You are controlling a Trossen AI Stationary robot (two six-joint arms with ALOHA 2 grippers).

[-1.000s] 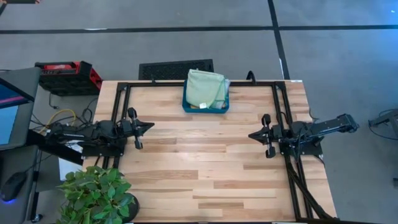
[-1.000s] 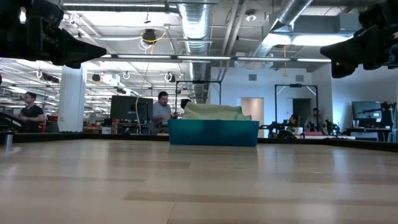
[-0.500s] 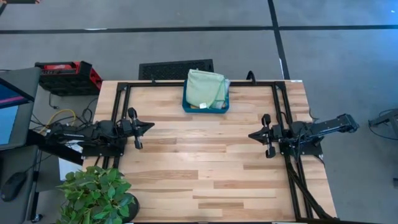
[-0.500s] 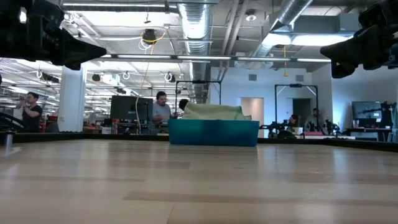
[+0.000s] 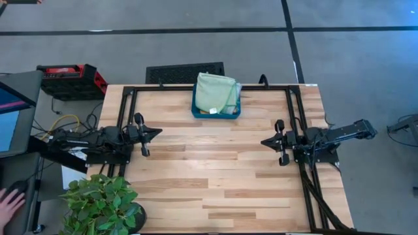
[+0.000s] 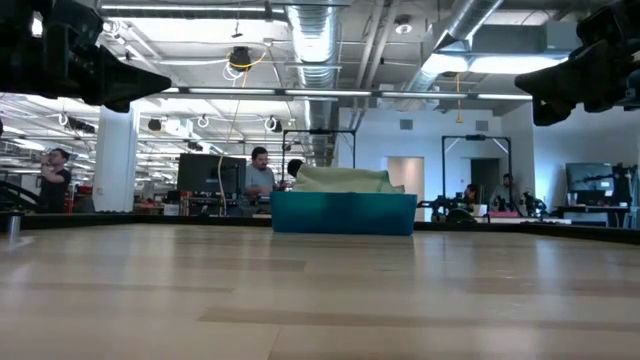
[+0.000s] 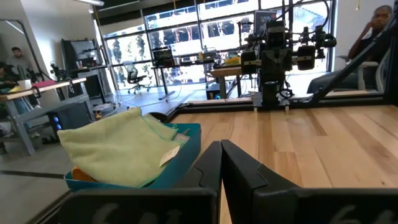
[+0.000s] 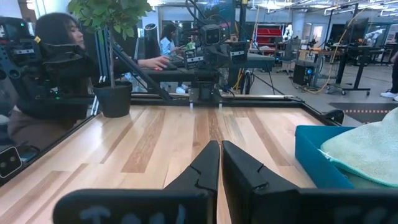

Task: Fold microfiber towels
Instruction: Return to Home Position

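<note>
A light green microfiber towel (image 5: 215, 93) lies folded on top of a pile in the teal tray (image 5: 216, 114) at the table's far middle; it also shows in the low view (image 6: 340, 180) and the left wrist view (image 7: 118, 146). An orange cloth edge (image 7: 81, 174) peeks out under it. My left gripper (image 5: 159, 131) is shut and empty above the table's left side. My right gripper (image 5: 264, 141) is slightly open and empty above the right side. Both point toward the table's middle.
A potted plant (image 5: 101, 202) stands at the table's near left corner. A black frame rail (image 5: 209, 87) runs along the table's far and side edges. A person's hand (image 5: 8, 202) shows beside the table at the near left. Bare wood (image 5: 209, 163) lies between the grippers.
</note>
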